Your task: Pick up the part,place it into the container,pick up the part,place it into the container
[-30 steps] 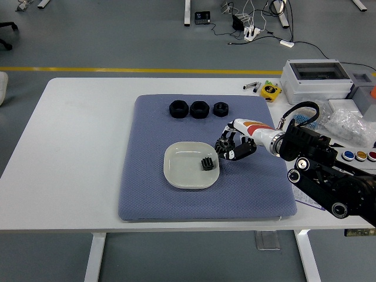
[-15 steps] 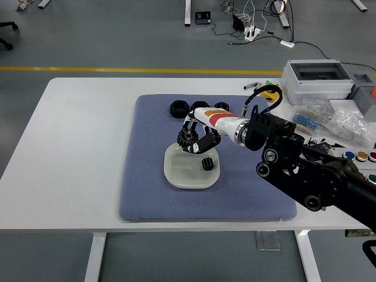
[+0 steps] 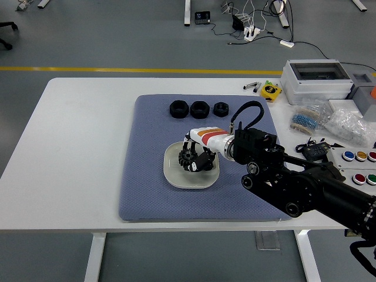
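Observation:
A pale square plate (image 3: 176, 177) lies on the blue-grey mat (image 3: 147, 194) in the head view. My right hand (image 3: 195, 157) reaches in from the right and hovers low over the plate, its fingers curled around a black gear (image 3: 187, 157). Another small black part in the plate is mostly hidden behind the hand. Three black ring-shaped parts (image 3: 198, 108) sit in a row at the mat's far edge. My left arm is out of view.
At the table's right stand a grey electrical box (image 3: 317, 79), a yellow tape measure (image 3: 269, 90), bags of small parts (image 3: 346, 126) and a panel of coloured buttons (image 3: 358, 157). The white table (image 3: 82, 147) extends to the left of the mat.
My right hand has carried the black gear leftward and down, from beside the plate's right edge to low over the plate's middle. The arm now stretches further over the mat.

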Controlling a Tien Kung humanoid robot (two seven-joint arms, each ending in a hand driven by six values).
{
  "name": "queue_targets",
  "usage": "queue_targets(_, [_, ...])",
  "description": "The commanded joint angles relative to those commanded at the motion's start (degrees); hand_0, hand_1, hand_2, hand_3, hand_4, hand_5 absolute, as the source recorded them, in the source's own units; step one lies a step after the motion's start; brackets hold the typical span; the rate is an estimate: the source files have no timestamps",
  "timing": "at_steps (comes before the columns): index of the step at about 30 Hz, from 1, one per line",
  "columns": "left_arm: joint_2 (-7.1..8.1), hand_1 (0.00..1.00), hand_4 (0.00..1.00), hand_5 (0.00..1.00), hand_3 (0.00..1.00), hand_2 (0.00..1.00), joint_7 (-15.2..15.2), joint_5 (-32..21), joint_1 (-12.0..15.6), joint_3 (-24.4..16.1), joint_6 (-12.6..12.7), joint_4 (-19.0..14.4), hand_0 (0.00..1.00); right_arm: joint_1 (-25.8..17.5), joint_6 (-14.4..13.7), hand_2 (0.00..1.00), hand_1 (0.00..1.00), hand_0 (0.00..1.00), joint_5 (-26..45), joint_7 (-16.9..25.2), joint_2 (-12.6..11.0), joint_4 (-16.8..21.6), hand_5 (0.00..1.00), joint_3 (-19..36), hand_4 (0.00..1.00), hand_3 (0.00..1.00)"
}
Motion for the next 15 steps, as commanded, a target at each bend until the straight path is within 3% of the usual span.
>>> queue_targets(14, [-0.17,0.619,0.594,0.551,0.552,0.620,0.04,0.36,-0.26,-0.11,0.01,0.00,0.721,-0.42,0.44,0.263,0.173,0.181,0.80,-0.12,0.33,-2.21,0.111,-0.50,0.429,0.287])
queue_targets(15, [-0.17,0.619,0.593,0.550,0.552,0.620,0.02,0.27,-0.31,-0.09,0.01,0.00,0.721,-0.39,0.56,0.268,0.178,0.180,0.94,-0.14,0.33,-2.21,0.135,-0.50,0.357,0.320])
